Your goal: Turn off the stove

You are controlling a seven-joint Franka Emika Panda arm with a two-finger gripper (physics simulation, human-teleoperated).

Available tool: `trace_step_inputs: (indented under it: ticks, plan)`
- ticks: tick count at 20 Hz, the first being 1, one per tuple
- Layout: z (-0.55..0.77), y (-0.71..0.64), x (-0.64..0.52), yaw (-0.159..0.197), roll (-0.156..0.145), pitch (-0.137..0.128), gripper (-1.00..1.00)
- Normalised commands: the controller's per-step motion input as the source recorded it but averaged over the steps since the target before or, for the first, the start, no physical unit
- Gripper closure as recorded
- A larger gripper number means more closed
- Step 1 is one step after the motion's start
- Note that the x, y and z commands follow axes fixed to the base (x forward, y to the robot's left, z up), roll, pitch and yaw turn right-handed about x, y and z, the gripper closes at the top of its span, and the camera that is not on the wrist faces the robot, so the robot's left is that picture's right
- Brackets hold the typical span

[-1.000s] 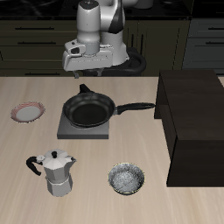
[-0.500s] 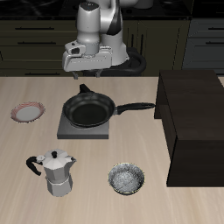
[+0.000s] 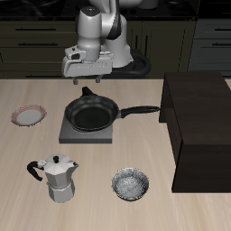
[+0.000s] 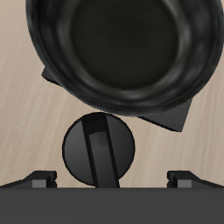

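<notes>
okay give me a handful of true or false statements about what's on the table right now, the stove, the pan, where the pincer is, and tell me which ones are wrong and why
1. The black frying pan sits on the stove. True.
2. The pincer is gripping the pan's handle. False: it hangs above the table behind the stove, holding nothing, and the handle points toward the dark cabinet block.
3. The moka pot stands nearer the table's front edge than the stove. True.
4. The small plate is stacked under the pan. False: it lies apart on the table, beside the stove.
5. The wrist view shows the stove's round knob next to the pan. True.
6. The metal bowl rests on top of the cabinet block. False: it sits on the table near the front edge.
</notes>
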Motion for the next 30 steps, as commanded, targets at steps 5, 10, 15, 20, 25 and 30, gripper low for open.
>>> trace_step_inputs:
  ticks: [5,10,15,20,25,30]
  plan:
    - [-0.12,-0.04,-0.05,-0.019,0.005,0.02,-1.0]
    - [-0.12,-0.01,-0.01,-0.023,0.016,0.025,-1.0]
    - [-0.12,0.02,0.03,-0.007,0.01,0.015,-1.0]
    - [-0.26,0.04,0.08,-0.017,0.006,0.051,-1.0]
    - [-0.17,-0.01,0.04,-0.014,0.017,0.047,-1.0]
    - [-0.05,-0.01,0.0,-0.018,0.008,0.018,1.0]
